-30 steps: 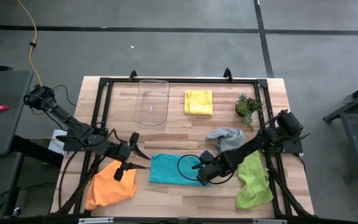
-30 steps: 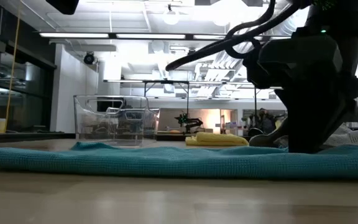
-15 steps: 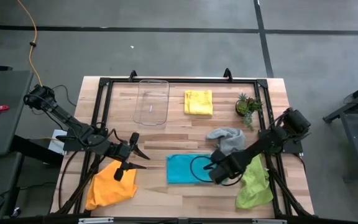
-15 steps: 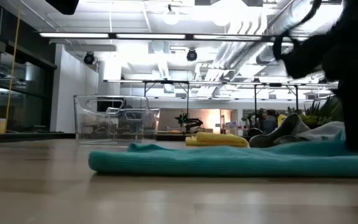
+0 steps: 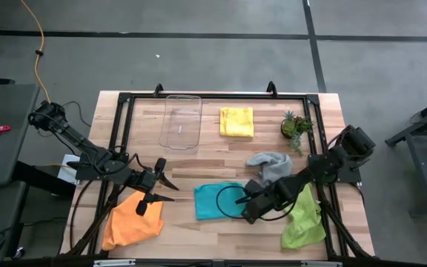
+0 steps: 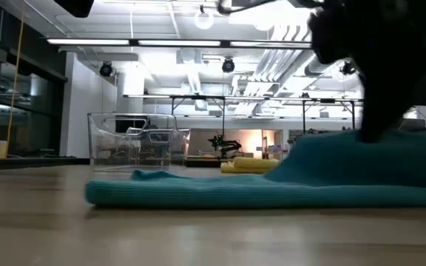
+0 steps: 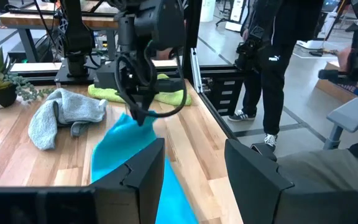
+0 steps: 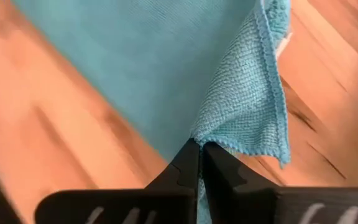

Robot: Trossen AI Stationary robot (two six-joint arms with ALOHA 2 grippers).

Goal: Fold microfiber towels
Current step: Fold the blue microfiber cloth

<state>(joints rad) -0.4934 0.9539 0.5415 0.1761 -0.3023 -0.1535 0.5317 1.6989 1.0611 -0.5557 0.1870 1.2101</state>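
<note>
The teal-blue towel [image 5: 215, 201] lies on the table's near middle, with its right end raised [image 6: 346, 157]. My right gripper [image 5: 245, 208] is shut on that end; it also shows in the low view [image 6: 379, 111] and the left wrist view [image 7: 143, 115]. My left gripper [image 5: 165, 189] is open and empty, above the far edge of the crumpled orange towel [image 5: 130, 220]. The yellow towel [image 5: 237, 122], grey towel [image 5: 269, 165] and lime green towel [image 5: 302, 216] lie on the table. My right gripper pinches the teal towel's right end at its hemmed edge [image 8: 219, 142] between its two fingers. The cloth is gathered into a fold there. The fingers come from above, slanting down from the table's right. The held end is lifted, and the left part [image 6: 168, 193] lies flat on the table.
A clear plastic tray [image 5: 181, 121] stands at the far middle, left of the yellow towel. A small potted plant [image 5: 296, 126] stands at the far right. Bare wood shows between the orange and teal towels. A person [image 7: 278, 56] stands beyond the table's near edge.
My right gripper first slid the teal towel along the table toward the right edge. It then rose and came back a little to the left. The towel's right end is now lifted off the table, while its left part stays flat.
</note>
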